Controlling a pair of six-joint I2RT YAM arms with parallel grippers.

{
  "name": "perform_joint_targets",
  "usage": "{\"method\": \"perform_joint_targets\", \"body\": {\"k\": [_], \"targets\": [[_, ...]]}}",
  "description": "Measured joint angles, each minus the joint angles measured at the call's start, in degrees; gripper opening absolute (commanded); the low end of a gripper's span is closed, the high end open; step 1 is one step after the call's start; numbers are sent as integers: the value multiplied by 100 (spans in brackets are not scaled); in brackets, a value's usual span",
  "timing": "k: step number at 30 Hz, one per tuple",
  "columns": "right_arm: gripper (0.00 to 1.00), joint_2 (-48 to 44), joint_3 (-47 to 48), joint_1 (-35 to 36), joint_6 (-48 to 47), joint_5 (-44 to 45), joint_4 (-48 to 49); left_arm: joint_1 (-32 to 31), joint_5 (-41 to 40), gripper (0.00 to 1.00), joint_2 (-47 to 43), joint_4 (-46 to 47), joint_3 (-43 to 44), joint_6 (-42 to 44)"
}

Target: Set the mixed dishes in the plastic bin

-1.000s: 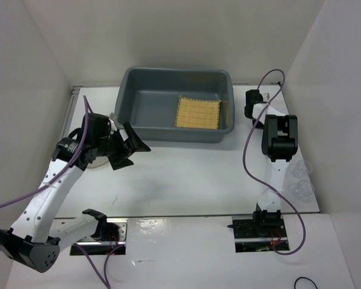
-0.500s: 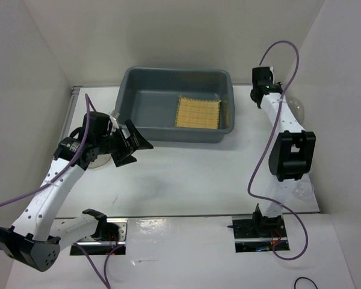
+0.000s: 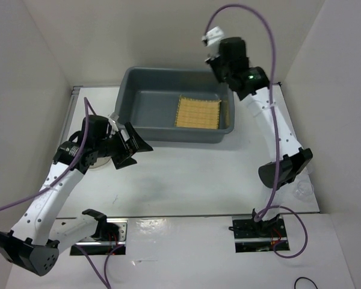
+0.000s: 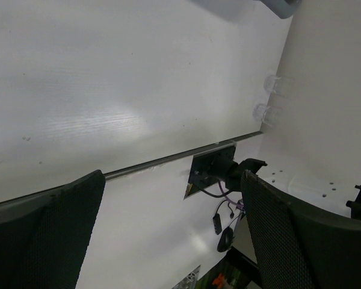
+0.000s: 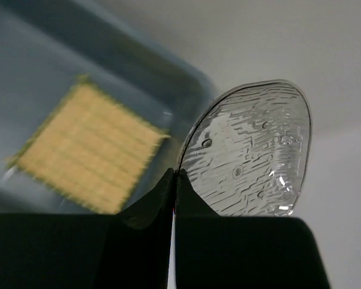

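The grey plastic bin (image 3: pixel 132 102) stands at the back middle of the table. The tan bamboo mat (image 3: pixel 198 112) lies flat in its right half and also shows in the right wrist view (image 5: pixel 87 147). My right gripper (image 3: pixel 220 60) is raised over the bin's back right corner. It is shut (image 5: pixel 175 179) on the rim of a see-through round plate (image 5: pixel 253 150), which it holds on edge. My left gripper (image 3: pixel 130 147) is open and empty (image 4: pixel 174 241), just off the bin's front left corner. Two small clear cups (image 4: pixel 268 96) stand at the table's right edge.
A faint clear round dish (image 3: pixel 98 160) seems to lie on the table under my left wrist. One clear cup (image 3: pixel 303 190) shows beside my right arm's elbow (image 3: pixel 283 168). White walls close in the left, back and right. The arm bases sit at the near edge.
My right arm has swung up and to the left, from the table's back right to over the bin's back right corner. My left arm has barely moved.
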Motion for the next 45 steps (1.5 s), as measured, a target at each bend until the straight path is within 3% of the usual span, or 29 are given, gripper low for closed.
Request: {"method": "perform_joint_targets", "body": {"k": [5,18,28,40,45], "targets": [[0,-136,-1694,774,-1331,-737,564,17,-28,100,-365,-46,-35,-26],[0,-317,-4310,675,-4332,-1423,1497,20,-184,100,-1615,-437,-573,-498],[0,-293,-4828,529,-5423,-2330,2057,20,-439,100,-1604,-846,-374,-597],[0,490,-4791,398,-5668,-2704,2702,20,-544,100,-1705,-1200,-330,-739],[9,750,-4478,396,-5619,-2872,2710,20,-564,100,-1696,-1233,-330,-769]]}}
